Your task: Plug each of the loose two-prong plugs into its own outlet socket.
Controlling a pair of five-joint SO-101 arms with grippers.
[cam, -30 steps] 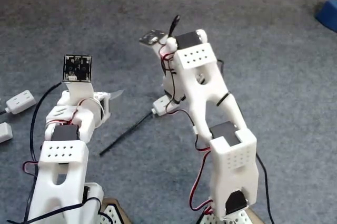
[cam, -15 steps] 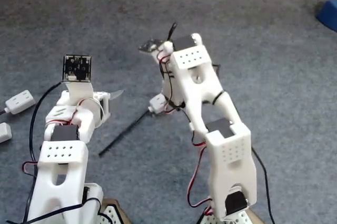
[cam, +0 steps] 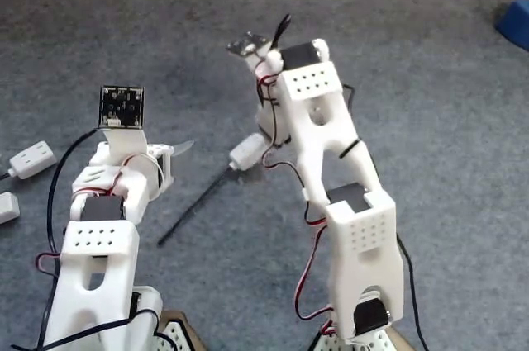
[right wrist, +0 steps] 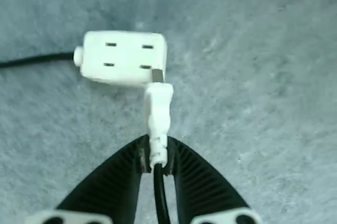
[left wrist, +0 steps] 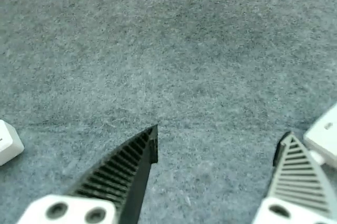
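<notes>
In the right wrist view my right gripper (right wrist: 158,147) is shut on a white two-prong plug (right wrist: 158,110), whose black cord runs back between the fingers. The plug's prongs touch the corner of a white outlet block (right wrist: 124,58) lying on the grey carpet. I cannot tell whether they sit in a slot. From above, that outlet block (cam: 246,152) lies under the right arm's wrist, and its black cord (cam: 194,206) trails toward the front left. My left gripper (left wrist: 220,134) hangs open over bare carpet, holding nothing.
Two more white outlet blocks (cam: 31,159) (cam: 7,206) lie at the left edge of the carpet. A blue object (cam: 514,25) sits at the far right. White pieces (left wrist: 8,142) (left wrist: 324,134) show at both sides of the left wrist view.
The right arm's wrist swung slightly left and lower, then back up. The outlet block under it shifted a little to the left and away. The left arm stayed still.
</notes>
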